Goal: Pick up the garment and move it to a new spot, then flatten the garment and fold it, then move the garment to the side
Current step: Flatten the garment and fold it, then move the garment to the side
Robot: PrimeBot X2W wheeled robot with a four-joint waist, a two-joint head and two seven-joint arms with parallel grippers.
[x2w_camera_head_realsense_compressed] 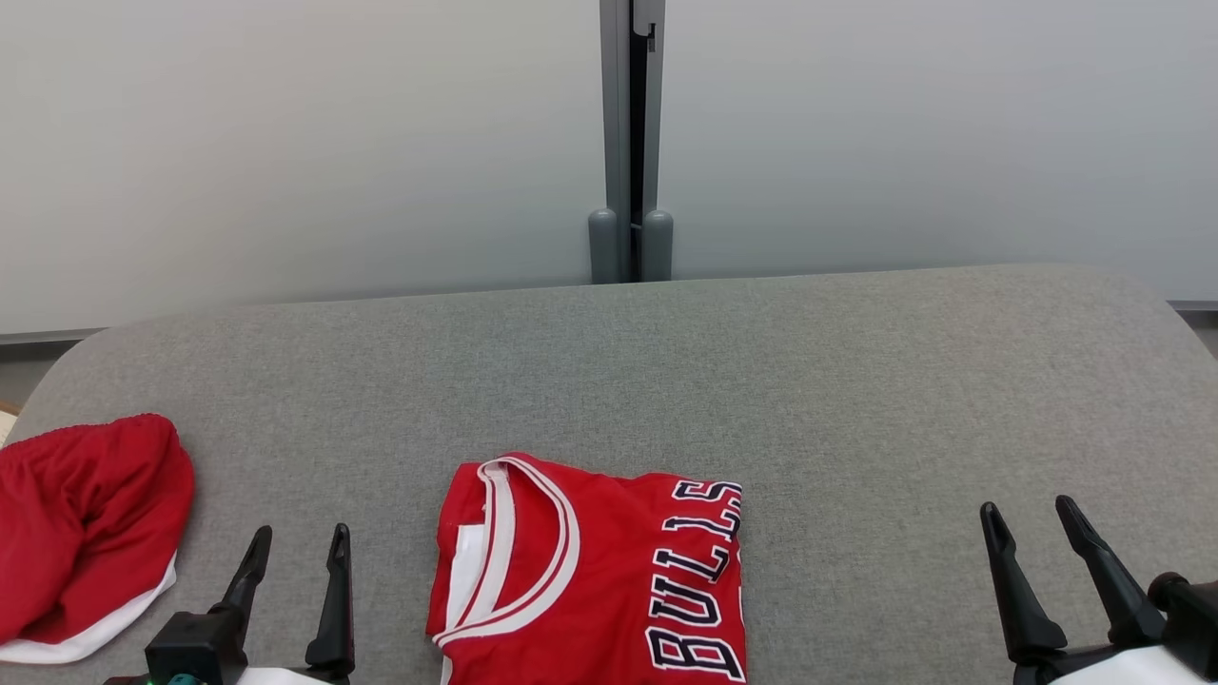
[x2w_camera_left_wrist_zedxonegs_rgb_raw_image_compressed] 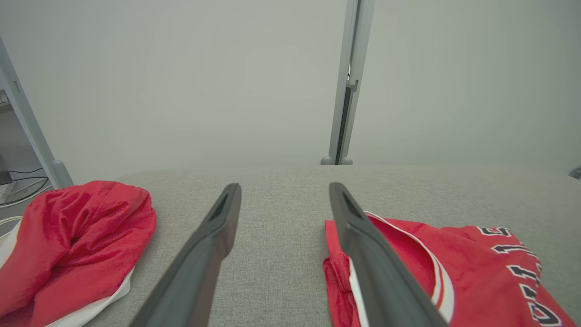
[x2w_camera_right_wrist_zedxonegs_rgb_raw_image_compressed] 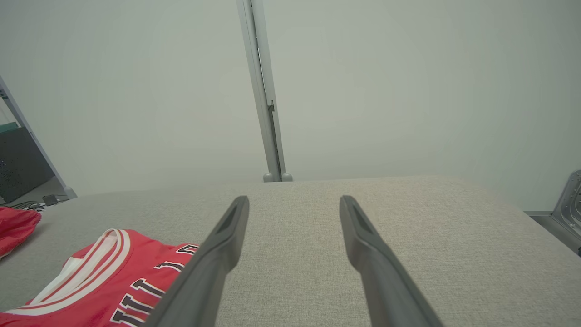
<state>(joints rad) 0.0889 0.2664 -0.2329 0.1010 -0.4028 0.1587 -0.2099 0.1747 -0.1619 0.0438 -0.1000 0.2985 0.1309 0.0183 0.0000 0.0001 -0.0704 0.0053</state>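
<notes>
Garment [x2w_camera_head_realsense_compressed: 590, 571]: a red jersey of smooth knit, folded into a compact near-rectangle and lying flat at the near middle of the table [x2w_camera_head_realsense_compressed: 761, 381]. Its lower edge is cut by the frame in the head view. A white-and-red banded neckline curves across its left part, and dark, white-edged letters reading BULLS run along its right edge. The table is covered in grey woven fabric and has rounded far corners. Well apart, near the table's left edge, lies a second red cloth [x2w_camera_head_realsense_compressed: 86, 533], crumpled into a soft mound, mesh-like in texture, with a white hem. The left gripper [x2w_camera_head_realsense_compressed: 301, 533] stands between that cloth and the garment; in the left wrist view one of its dark fingers crosses in front of the neckline. The right gripper [x2w_camera_head_realsense_compressed: 1028, 506] stands well to the garment's right, over bare fabric. The jaws of both are apart and hold nothing. Behind the table, pale matte wall panels meet at a grey upright post [x2w_camera_head_realsense_compressed: 630, 143].
</notes>
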